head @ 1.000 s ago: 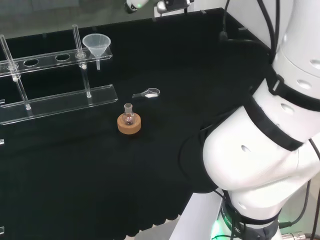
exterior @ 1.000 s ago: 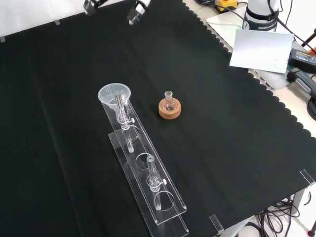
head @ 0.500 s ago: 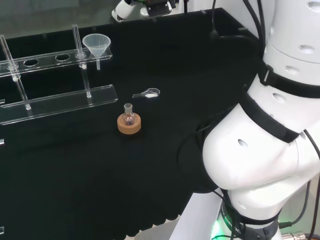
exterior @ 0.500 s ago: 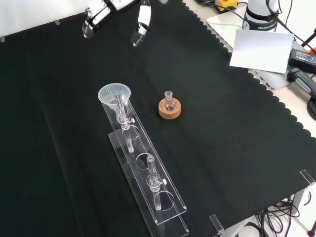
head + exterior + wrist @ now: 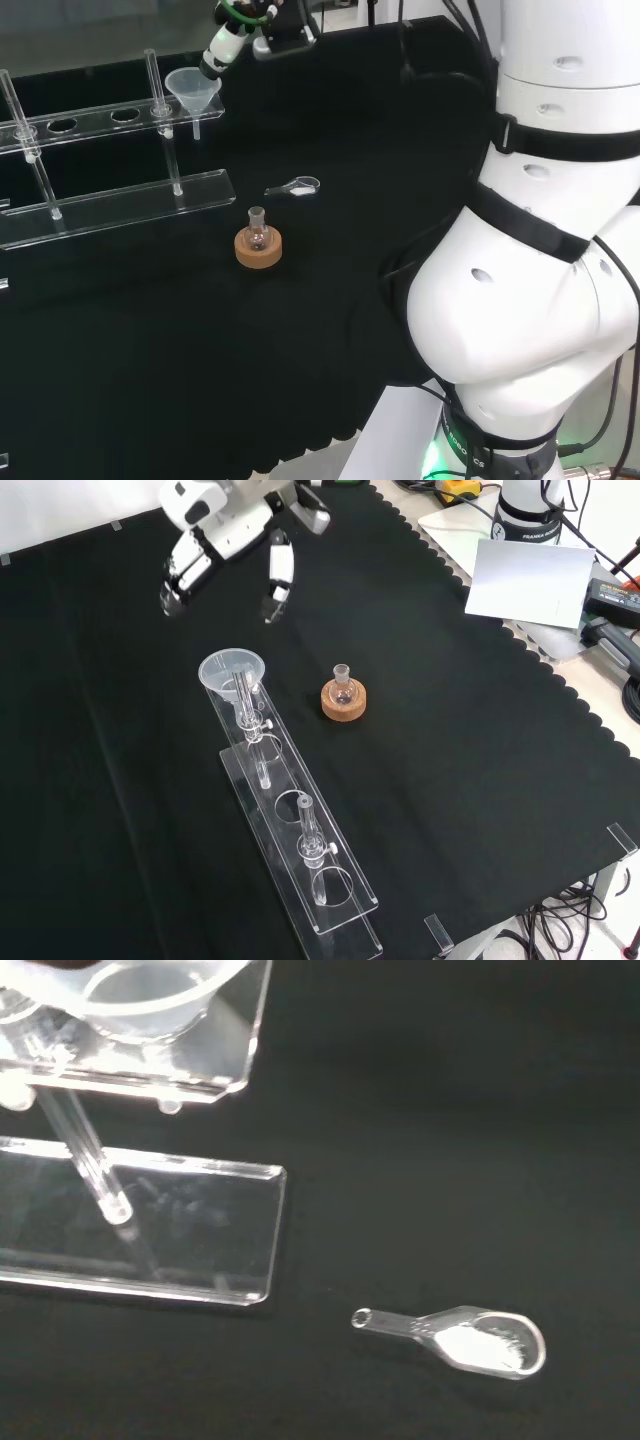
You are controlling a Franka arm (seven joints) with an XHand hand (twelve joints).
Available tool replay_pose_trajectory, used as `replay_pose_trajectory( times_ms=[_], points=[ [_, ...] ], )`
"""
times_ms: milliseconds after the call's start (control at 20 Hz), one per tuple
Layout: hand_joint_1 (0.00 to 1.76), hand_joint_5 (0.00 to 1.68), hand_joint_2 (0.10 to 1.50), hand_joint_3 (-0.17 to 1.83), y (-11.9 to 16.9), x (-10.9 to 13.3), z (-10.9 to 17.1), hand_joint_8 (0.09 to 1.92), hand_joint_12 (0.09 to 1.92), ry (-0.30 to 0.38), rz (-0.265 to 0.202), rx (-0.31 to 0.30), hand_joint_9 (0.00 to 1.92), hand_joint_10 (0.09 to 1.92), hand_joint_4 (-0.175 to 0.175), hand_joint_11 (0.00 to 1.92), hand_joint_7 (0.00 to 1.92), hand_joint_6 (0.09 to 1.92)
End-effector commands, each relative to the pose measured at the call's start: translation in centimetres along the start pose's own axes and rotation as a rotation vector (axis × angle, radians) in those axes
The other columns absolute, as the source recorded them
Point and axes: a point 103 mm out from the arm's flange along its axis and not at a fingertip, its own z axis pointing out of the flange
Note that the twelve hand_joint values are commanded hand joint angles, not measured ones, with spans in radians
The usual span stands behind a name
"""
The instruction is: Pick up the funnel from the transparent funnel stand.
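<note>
One robotic hand, fingers spread apart and empty, had been lowered nearer the clear funnel in its transparent funnel stand, approaching from twelve o'clock; grasping remained undone.

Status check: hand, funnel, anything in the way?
Hand open, above funnel, not touching. Funnel seated in stand. Flask on cork ring and scoop stand off to the side.
</note>
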Motion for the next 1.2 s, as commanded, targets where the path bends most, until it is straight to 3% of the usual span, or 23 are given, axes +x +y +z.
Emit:
replay_pose_trajectory(
  times_ms=[50,550,1200],
  points=[
    [0.60,0.08,0.70,0.43,0.4,1.8,0.8,0.57,1.50,-0.007,-0.012,0.051,0.19,0.85,-0.010,0.37,0.00,0.09],
    [0.55,0.01,0.66,0.43,0.6,3.6,1.3,0.45,1.50,-0.028,-0.046,0.048,0.16,0.88,-0.030,0.39,0.00,0.09],
    [0.57,0.01,0.65,0.42,2.1,5.2,2.5,0.45,1.49,-0.074,-0.055,0.057,0.16,0.89,-0.035,0.41,0.00,0.09]
  ],
)
